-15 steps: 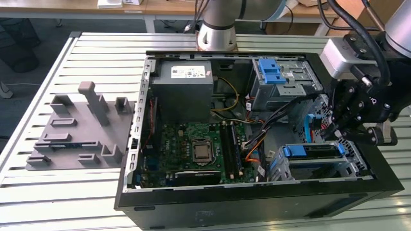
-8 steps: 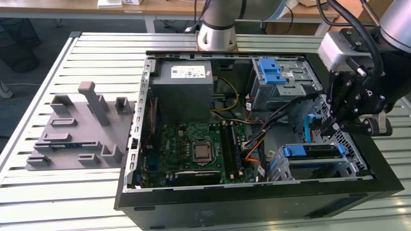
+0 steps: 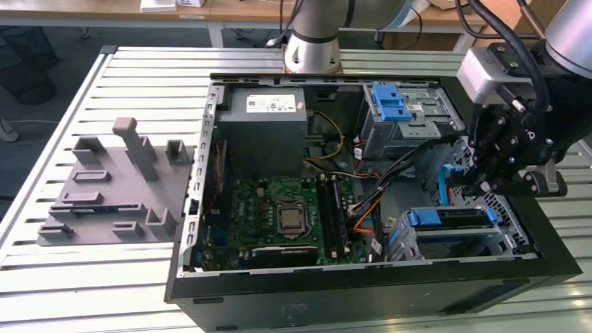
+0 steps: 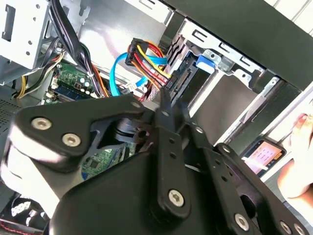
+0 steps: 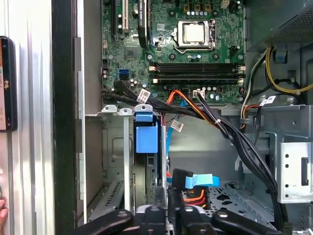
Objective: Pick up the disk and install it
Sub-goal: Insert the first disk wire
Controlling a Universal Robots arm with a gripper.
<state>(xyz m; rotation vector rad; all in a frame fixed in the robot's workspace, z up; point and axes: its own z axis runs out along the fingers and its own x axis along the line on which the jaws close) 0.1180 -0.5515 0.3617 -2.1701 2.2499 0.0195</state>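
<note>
Room evenly lit, soft overhead light, no hard shadows on slatted worktop (image 3: 55, 277). Open computer case (image 3: 277, 305) darker inside; motherboard (image 3: 287, 211) dim but readable. Pale sheen on worktop slats in exterior view. In second wrist view, strong glare on bare metal case wall (image 4: 112, 29), tool (image 4: 166, 105) linkage close to lens, soft, blurred at edges. First wrist view brighter, motherboard crisp, near tool parts out of focus.

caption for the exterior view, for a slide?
Robot gripper lowered at the open PC case's drive bay, near the exterior view's right.
</note>
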